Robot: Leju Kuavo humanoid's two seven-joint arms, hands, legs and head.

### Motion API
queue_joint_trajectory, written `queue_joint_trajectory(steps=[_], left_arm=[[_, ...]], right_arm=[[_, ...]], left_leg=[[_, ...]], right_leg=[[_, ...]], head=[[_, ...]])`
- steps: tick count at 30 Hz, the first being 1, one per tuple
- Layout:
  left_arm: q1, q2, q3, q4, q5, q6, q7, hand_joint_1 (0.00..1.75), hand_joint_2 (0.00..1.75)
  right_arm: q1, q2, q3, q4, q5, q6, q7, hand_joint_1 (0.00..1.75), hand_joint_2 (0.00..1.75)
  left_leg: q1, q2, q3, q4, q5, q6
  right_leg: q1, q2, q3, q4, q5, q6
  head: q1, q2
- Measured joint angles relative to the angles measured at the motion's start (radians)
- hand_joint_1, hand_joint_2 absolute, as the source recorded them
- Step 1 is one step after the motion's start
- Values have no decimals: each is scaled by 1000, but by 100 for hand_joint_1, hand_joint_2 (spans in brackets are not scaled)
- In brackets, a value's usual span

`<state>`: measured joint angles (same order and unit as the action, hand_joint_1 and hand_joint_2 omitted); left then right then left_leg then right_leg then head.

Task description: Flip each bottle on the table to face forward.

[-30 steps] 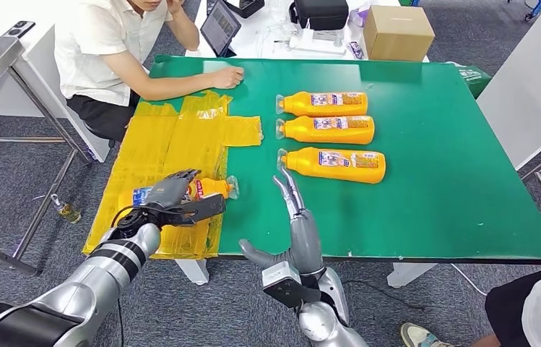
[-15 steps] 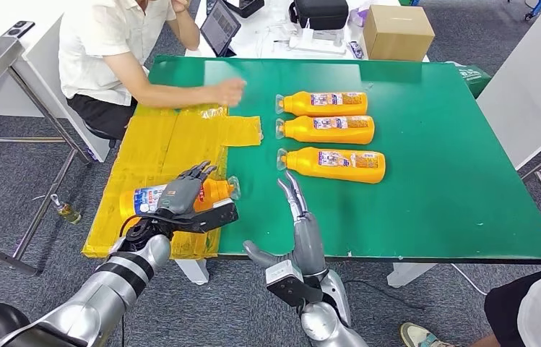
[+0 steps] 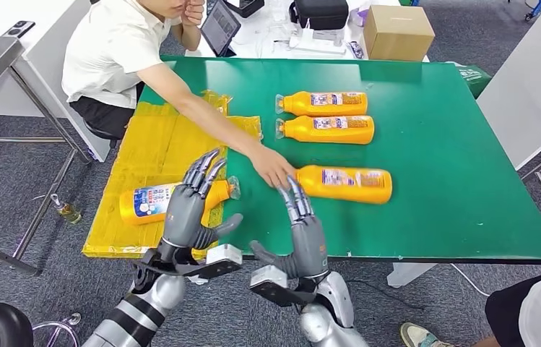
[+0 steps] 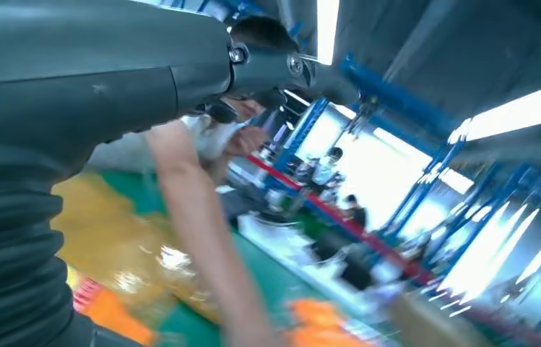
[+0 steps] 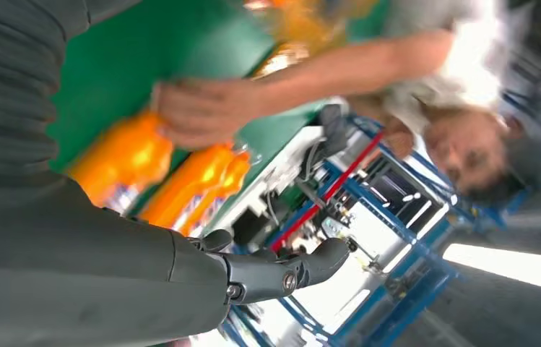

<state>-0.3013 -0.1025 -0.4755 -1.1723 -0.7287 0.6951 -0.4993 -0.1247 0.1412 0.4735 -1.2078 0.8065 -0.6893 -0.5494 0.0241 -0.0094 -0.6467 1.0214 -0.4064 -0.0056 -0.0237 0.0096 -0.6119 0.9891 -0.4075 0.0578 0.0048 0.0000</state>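
Head view: the left hand (image 3: 186, 210) is raised off the table (image 3: 455, 188) with its fingers straight and spread, holding nothing, above the near bottle (image 3: 153, 200), which lies on the yellow sheet (image 3: 155, 148) at the table's left edge; the right hand (image 3: 305, 230) is likewise empty, fingers stretched out together and pointing at the front bottle (image 3: 347, 183). A person (image 3: 119, 54) seated at the far left reaches an arm across the green top, their hand (image 3: 273, 166) on the cap end of that front bottle. Two more bottles, the middle bottle (image 3: 329, 129) and the far bottle (image 3: 325, 103), lie side by side beyond it, caps to the left.
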Motion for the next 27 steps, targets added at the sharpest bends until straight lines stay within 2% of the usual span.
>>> queue_joint_trajectory(steps=[3, 5, 7, 10, 13, 15, 20, 27], left_arm=[[62, -19, 8, -78, 250, -40, -40, 0, 175], [109, -33, 20, -131, 410, -87, -16, 0, 175], [153, -46, 44, -173, 544, -120, 28, 0, 175], [203, -59, 95, -204, 665, -143, 65, 0, 175], [237, -64, 131, -225, 715, -164, 60, 0, 175], [252, -65, 140, -241, 717, -170, 52, 0, 175], [271, -66, 150, -266, 717, -174, 47, 0, 175], [283, -67, 158, -290, 706, -180, 49, 0, 175]], right_arm=[[1, -10, -94, 15, 304, -1, 90, 0, 175], [4, -30, -175, 18, 460, -2, 162, 0, 175], [13, -57, -251, 14, 568, -2, 234, 0, 175], [31, -103, -332, 3, 663, -2, 330, 0, 175], [22, -154, -363, 23, 697, -2, 428, 0, 175], [8, -185, -371, 52, 691, -2, 461, 0, 175], [-7, -226, -375, 95, 685, -2, 474, 0, 175], [-32, -240, -375, 156, 647, -2, 492, 0, 175]], left_leg=[[0, 0, 0, 0, 0, 0], [-1, -1, 0, 0, 0, 0], [-2, -1, 0, 0, -1, 1], [-2, -1, 0, 0, -1, 2], [-2, -1, 0, 0, -1, 2], [-2, -1, 0, 0, -1, 2], [-2, -1, 0, 0, -1, 2], [-2, 0, 0, 0, -1, 2]], right_leg=[[0, 0, 0, 0, 0, 0], [-1, -1, 1, -1, 0, 0], [-1, -1, 1, -1, 0, 0], [-2, -1, 1, -1, 0, 0], [-2, -1, 0, -1, 0, 0], [-1, -1, 1, -1, 0, 0], [-1, -1, 1, -1, 0, 0], [-1, -1, 1, -1, 0, 0]], head=[[0, 0], [0, 0], [0, 0], [0, 0], [0, 0], [0, 0], [0, 0], [0, 0]])
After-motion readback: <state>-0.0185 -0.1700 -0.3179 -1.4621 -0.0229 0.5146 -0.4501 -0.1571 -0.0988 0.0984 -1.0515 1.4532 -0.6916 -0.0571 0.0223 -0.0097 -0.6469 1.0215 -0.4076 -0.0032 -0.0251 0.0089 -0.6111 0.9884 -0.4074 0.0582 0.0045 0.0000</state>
